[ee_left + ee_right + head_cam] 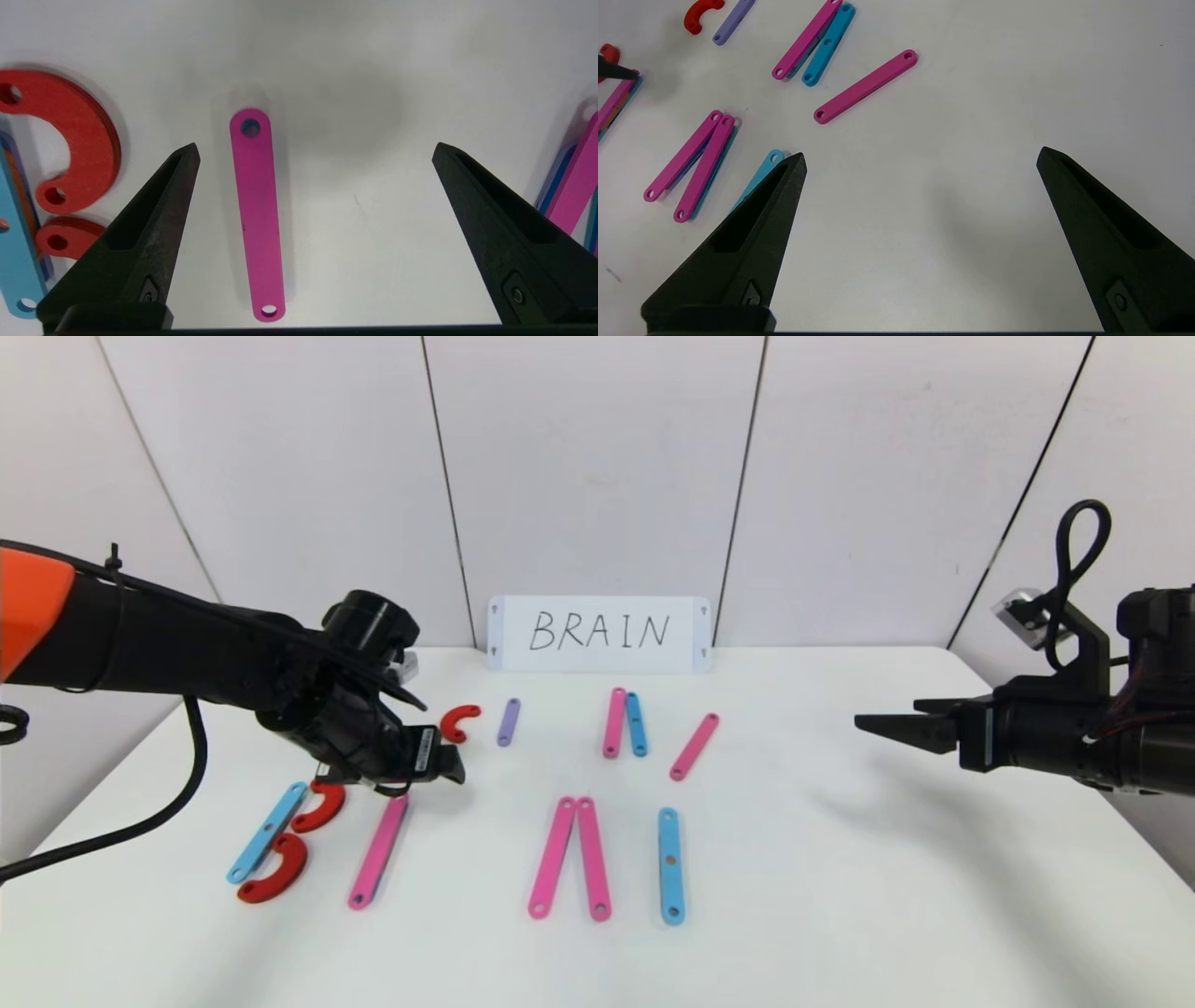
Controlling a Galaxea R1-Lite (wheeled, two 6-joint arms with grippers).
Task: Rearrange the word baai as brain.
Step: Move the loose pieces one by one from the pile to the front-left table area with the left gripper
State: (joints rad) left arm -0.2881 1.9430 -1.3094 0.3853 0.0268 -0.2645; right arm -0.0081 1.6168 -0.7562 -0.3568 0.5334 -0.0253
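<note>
Head view. Left gripper [439,765]: jaws spread wide, holding nothing, low over the table [840,896]. Just below its tips lies a pink bar [378,851]; beside its wrist, a blue bar [267,832] with two red curves [297,840]. Beyond the tips: a small red curve [458,721] and a purple bar [508,721]. Farther towards the right arm: a pink and blue pair [624,722], a slanted pink bar [694,747], two long pink bars [570,859], a blue upright [670,865]. White card [598,633] reading BRAIN stands at the wall. Right gripper [882,726]: wide open, empty, well apart from all pieces.

Left wrist view. Pink bar between the fingers [154,210], untouched.

Right wrist view. Fingers [756,219] apart over bare table; blue upright partly behind one.
</note>
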